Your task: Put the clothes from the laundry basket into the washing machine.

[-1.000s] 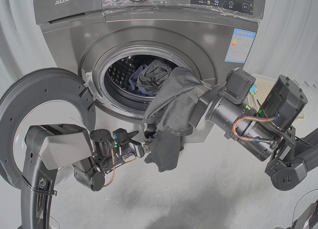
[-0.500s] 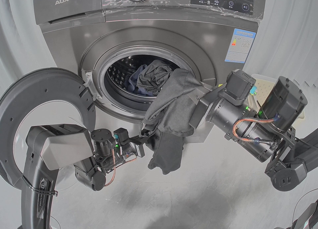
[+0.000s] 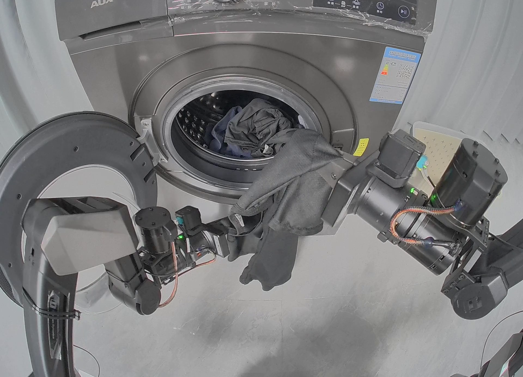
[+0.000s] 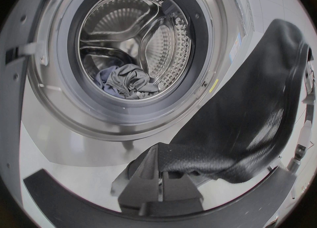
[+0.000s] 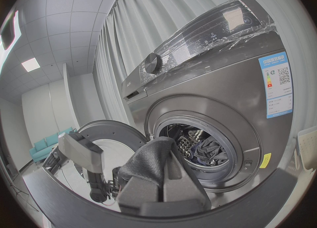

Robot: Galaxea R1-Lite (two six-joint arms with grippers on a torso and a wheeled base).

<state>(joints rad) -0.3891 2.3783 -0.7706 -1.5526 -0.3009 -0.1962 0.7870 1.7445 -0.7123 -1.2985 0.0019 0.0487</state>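
On the left, the round door (image 3: 71,176) of the washing machine (image 3: 245,62) hangs wide open. Just beside it, low down, is the left gripper (image 4: 160,169). Its jaws are pinched tight on one edge of a dark cloth (image 3: 291,187). The cloth runs up and across to the right gripper (image 5: 163,172), whose jaws are squeezed on the other end.

So the cloth hangs between the two arms, in front of the machine's round hole and near its lower rim. It is not inside yet. A loose part dangles down toward the floor (image 3: 327,312). Inside the hole, some clothes (image 3: 250,127) lie in a heap at the bottom. On the far right, behind the right arm, stands the pale laundry basket (image 3: 444,146).

What could go wrong? If the arms push forward without lifting first, I think the cloth may bump the rim and bunch up outside. The dangling part may stay hanging out of the hole. If one gripper lets go too soon, the cloth could slide down and land on the floor. The left arm is close to the door, so a wide swing could knock it.
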